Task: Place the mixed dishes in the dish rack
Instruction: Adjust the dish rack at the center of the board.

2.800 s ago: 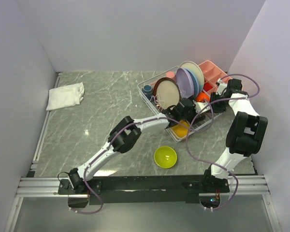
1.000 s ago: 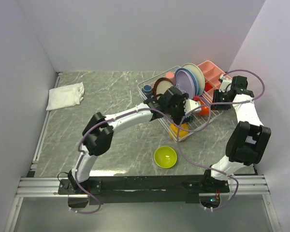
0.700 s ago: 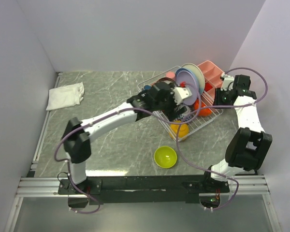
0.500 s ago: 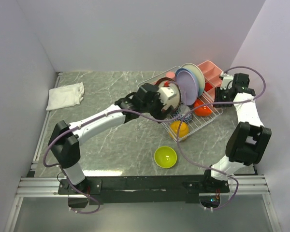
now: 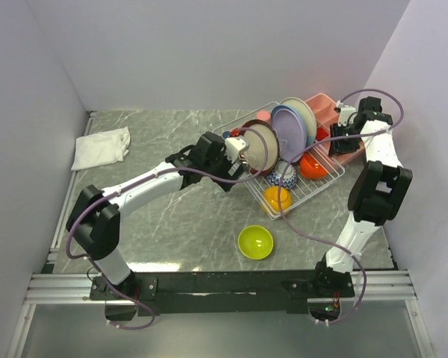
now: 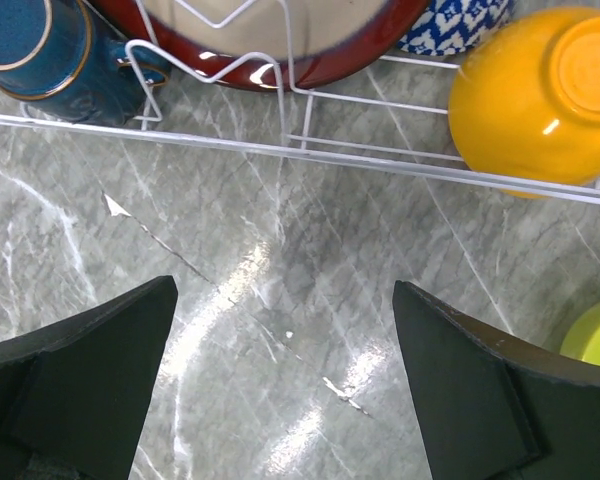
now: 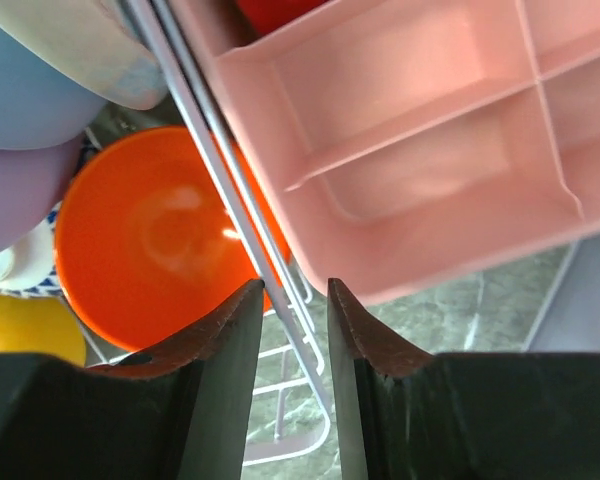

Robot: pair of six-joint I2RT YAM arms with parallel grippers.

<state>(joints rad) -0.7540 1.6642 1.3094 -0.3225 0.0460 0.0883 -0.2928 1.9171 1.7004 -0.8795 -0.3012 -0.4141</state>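
Where the bench (image 5: pixel 172 224) met its left edge, a white cloth (image 5: pixel 101 148) lay crumpled toward the far corner. The left gripper (image 6: pixel 283 290) hung over bare bench just beside the near-left side of the dish rack (image 5: pixel 325 181), its fingers spread wide with nothing between them. The rack itself stood toward the far right corner of the bench. Inside the rack, a navy cup (image 6: pixel 30 40) sat at the left end, with the dark-red-rimmed plate (image 5: pixel 260 147) upright beside it. A lime bowl (image 5: pixel 255 242) rested mouth-up on the bench near the front edge, apart from the rack; an orange-yellow bowl (image 5: pixel 276 198) lay upturned in the rack's near corner; a lavender plate (image 5: pixel 287 134) and a cream plate (image 5: pixel 302 112) stood on edge further along; a red-orange bowl (image 7: pixel 150 240) lay against the rack's right side. The right gripper (image 7: pixel 290 295) had its fingers drawn close, the rack's rim wires running between them; whether they pinched the wire could not be told. A pink tray (image 7: pixel 430 150) lay against that same side of the rack.
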